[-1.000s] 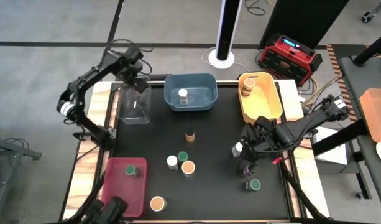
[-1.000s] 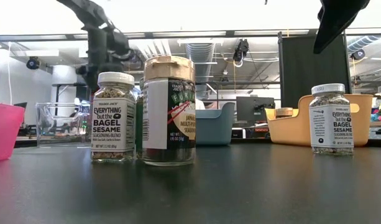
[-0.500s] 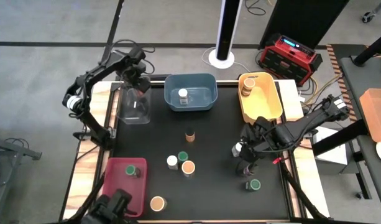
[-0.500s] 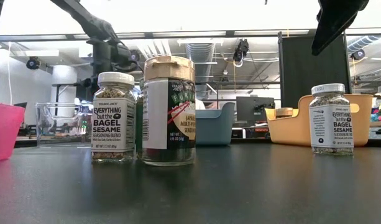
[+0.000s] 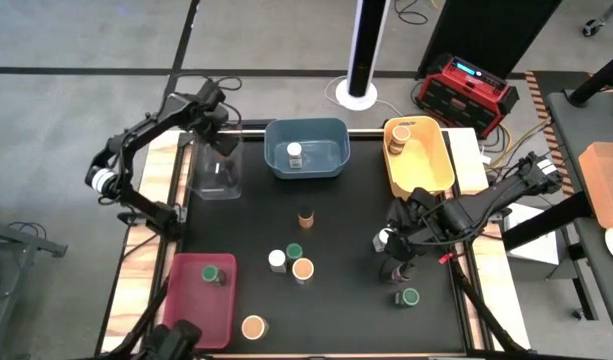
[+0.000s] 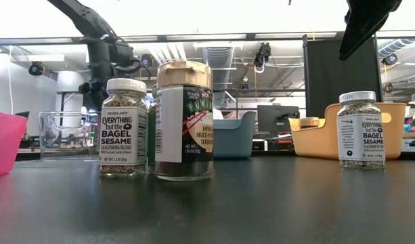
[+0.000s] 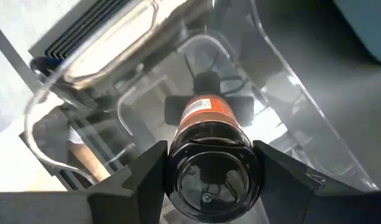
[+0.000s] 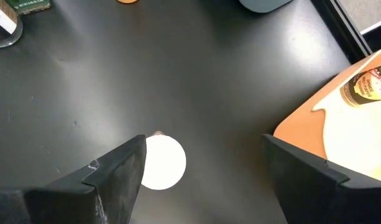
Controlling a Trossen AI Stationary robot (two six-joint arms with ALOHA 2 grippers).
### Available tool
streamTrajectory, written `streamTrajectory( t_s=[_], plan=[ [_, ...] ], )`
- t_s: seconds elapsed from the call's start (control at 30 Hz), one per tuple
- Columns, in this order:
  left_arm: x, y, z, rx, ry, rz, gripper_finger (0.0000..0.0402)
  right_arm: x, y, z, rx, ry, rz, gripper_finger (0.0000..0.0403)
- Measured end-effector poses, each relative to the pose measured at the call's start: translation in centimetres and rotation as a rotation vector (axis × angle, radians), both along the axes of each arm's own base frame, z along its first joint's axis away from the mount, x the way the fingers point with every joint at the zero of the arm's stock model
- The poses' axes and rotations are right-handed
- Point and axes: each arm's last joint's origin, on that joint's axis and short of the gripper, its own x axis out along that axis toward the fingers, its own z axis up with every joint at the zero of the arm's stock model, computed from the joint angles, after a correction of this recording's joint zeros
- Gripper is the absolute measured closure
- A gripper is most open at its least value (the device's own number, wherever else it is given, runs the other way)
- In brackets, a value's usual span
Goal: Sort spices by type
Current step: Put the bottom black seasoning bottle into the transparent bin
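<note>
Two hands: left hand [image 7: 206, 186] clamps a dark-lidded jar [image 7: 209, 146] over the clear bin [image 5: 214, 172], eleven o'clock; right hand [image 8: 202, 168] open above a white-lidded jar [image 8: 160, 163], four o'clock.
Handling: likely rigid, smooth, breakable; grip the sides.

Table top [image 5: 336, 250]: matt black, smooth. Clear bin [image 5: 216, 172]: glossy see-through plastic. Jars [image 6: 183, 122]: glass, printed paper labels. Yellow bin [image 5: 431, 165]: plastic, probably satin.
</note>
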Motion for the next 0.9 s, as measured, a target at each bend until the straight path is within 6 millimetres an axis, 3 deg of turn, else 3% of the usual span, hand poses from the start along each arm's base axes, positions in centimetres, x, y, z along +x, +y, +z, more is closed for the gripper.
streamTrajectory(
  t_s=[0.3,0.53,0.9],
  plan=[
    [1.3,1.9,1.0,-0.021,-0.042,-0.046,0.0212,0.2,0.1,0.0,0.011,-0.024,0.002,0.0106],
    [2.3,3.5,-0.4,-0.129,0.018,-0.059,0.0212,0.2,0.1,0.0,0.01,-0.024,0.004,0.0096],
    [2.5,3.9,-1.0,-0.098,0.024,-0.068,0.0212,0.2,0.1,0.0,0.01,-0.023,0.006,0.0109]
  ],
)
